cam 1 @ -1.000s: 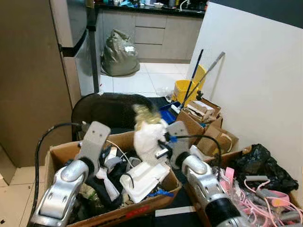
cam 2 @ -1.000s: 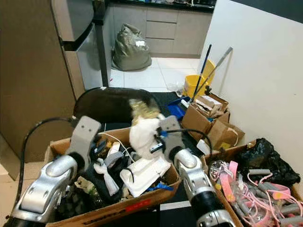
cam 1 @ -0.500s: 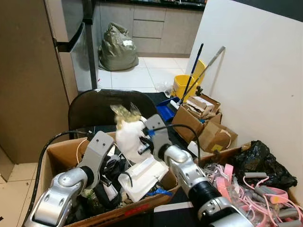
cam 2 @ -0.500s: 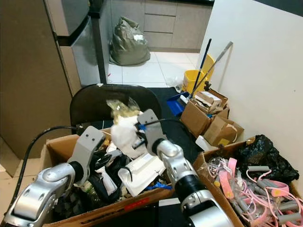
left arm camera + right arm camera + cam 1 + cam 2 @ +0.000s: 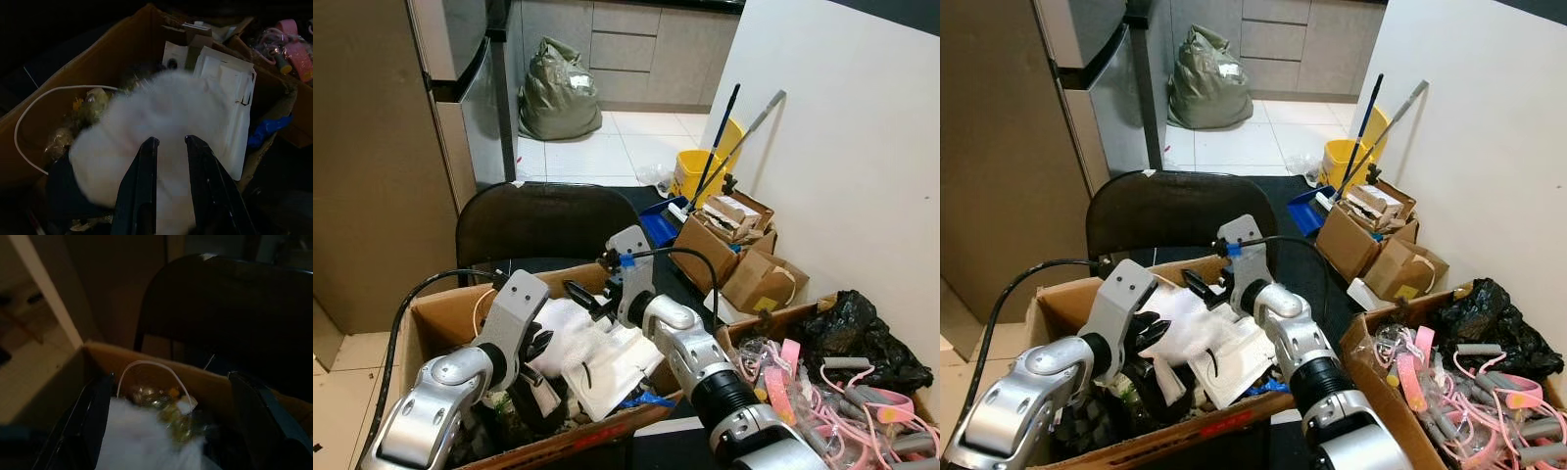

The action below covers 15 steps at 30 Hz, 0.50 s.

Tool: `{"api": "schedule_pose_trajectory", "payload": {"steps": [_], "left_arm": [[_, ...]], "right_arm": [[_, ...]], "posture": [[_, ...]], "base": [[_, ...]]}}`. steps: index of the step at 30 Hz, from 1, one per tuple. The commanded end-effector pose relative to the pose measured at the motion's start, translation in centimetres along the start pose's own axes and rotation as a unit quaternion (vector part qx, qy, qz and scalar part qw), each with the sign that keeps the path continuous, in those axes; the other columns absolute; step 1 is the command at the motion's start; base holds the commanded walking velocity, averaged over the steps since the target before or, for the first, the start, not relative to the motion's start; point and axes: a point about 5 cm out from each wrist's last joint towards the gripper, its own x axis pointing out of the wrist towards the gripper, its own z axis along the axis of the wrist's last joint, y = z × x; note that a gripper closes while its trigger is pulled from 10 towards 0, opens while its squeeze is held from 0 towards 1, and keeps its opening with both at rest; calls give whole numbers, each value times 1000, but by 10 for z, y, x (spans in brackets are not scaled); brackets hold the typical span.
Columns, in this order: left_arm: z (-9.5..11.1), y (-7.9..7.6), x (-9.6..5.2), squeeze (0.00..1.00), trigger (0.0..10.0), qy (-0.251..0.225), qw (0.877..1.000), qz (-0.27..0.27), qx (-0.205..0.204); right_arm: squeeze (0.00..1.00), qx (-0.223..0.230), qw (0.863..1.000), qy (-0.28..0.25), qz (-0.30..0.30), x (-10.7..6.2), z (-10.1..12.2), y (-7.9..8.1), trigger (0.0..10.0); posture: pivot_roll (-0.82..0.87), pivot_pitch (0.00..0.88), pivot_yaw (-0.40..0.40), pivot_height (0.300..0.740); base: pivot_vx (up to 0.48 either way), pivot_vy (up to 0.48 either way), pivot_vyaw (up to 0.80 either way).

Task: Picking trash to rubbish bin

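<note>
A white crumpled wad (image 5: 570, 328) with a crinkly yellowish wrapper (image 5: 168, 413) lies in the open cardboard box (image 5: 440, 308) of trash, beside a flat white packaging sheet (image 5: 619, 364). Just above the wad's far side hangs my right gripper (image 5: 592, 289), open with nothing between its fingers (image 5: 98, 421). From the near left, my left gripper (image 5: 536, 345) points down over the same wad (image 5: 161, 112); its fingers (image 5: 146, 161) stand slightly apart and hold nothing. A white cable (image 5: 29, 112) loops inside the box.
A black chair (image 5: 538, 220) stands right behind the box, with a fridge (image 5: 460, 88) to its left. On the right are small cardboard boxes (image 5: 734, 255), a yellow mop bucket (image 5: 695, 181), a black bag (image 5: 852, 343) and a box of pink items (image 5: 832, 392). A green sack (image 5: 558, 93) sits far back.
My right gripper held the white wad over the box, then let it go and opened. The left arm stayed over the box. The camera shifted a little.
</note>
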Motion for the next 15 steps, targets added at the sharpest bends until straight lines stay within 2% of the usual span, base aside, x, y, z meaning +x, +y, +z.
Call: {"api": "schedule_pose_trajectory", "payload": {"steps": [1,2,3,4,5,6,7,8,9,11,12,13,15], "left_arm": [[-1,2,0,0,10000,8,1000,9,5],[2,7,2,0,10000,0,1000,30,6],[2,7,2,0,10000,0,1000,30,6],[3,8,2,0,10000,-5,999,39,6],[15,20,5,0,10000,-46,994,101,5],[15,20,5,0,10000,-46,994,101,5],[19,24,5,0,10000,-60,991,122,1],[19,24,5,0,10000,-60,991,122,1],[25,30,6,0,10000,-80,985,153,-12],[25,30,6,0,10000,-80,985,153,-12],[34,35,6,0,10000,-110,977,180,-18],[34,35,6,0,10000,-110,977,180,-18],[44,41,12,0,10000,-131,966,220,-32]], "right_arm": [[43,24,998,-13,-49,-2,5,-13,10000],[0,61,992,-27,-108,-8,7,-29,10000],[0,61,992,-27,-108,-8,7,-29,10000],[0,78,988,-32,-132,-11,7,-36,10000],[0,111,969,-15,-221,-28,0,-64,10000],[0,111,969,-15,-221,-28,0,-64,10000],[0,119,962,-5,-244,-34,-3,-72,10000],[0,119,962,-5,-244,-34,-3,-72,10000],[0,118,954,8,-276,-45,-7,-82,10000],[0,118,954,8,-276,-45,-7,-82,10000],[0,103,948,10,-301,-57,-9,-91,10000],[0,103,948,10,-301,-57,-9,-91,10000],[0,50,936,-11,-350,-81,-5,-105,10000]], "posture": [[11,68,-99,740],[10,70,-99,740],[10,70,-99,740],[10,70,-99,740],[-2,71,-96,740],[-2,71,-96,740],[-2,71,-96,740],[-2,71,-96,740],[-15,67,-92,740],[-15,67,-92,740],[-28,68,-86,740],[-28,68,-86,740],[-41,58,-72,740]], "base": [[0,0,0],[0,0,0],[0,0,0],[0,0,0],[0,0,0],[0,0,0],[0,0,0],[0,0,0],[0,0,0],[0,0,0],[0,0,0],[0,0,0],[0,0,0]]}}
